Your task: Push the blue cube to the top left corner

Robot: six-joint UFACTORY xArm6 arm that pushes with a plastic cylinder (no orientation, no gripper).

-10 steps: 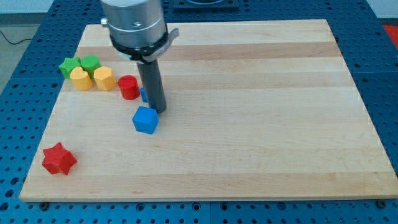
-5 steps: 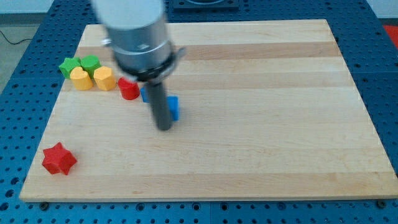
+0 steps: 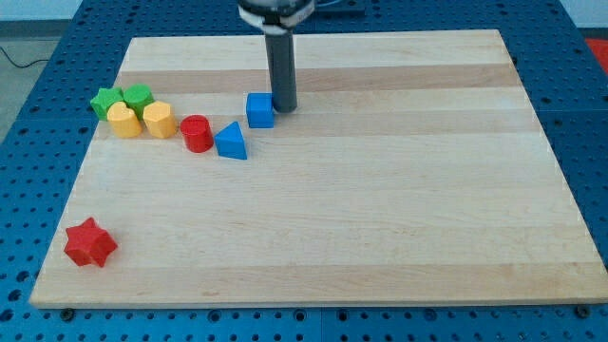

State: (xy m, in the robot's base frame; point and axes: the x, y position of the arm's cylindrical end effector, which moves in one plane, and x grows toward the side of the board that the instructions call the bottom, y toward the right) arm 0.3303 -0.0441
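The blue cube (image 3: 259, 109) sits on the wooden board (image 3: 380, 190), left of centre in the upper part. My tip (image 3: 284, 109) stands right beside the cube's right side, touching or nearly touching it. The rod rises straight up out of the view's top. The board's top left corner (image 3: 138, 46) lies well to the upper left of the cube.
A blue triangle (image 3: 231, 142) lies just below-left of the cube, with a red cylinder (image 3: 197, 133) beside it. Two yellow blocks (image 3: 141, 121) and two green blocks (image 3: 122, 99) cluster at the left edge. A red star (image 3: 90, 242) sits at the bottom left.
The blue cube has moved up and to the right, from below the triangle to above it. My tip has swung round to the cube's right side, higher on the board.
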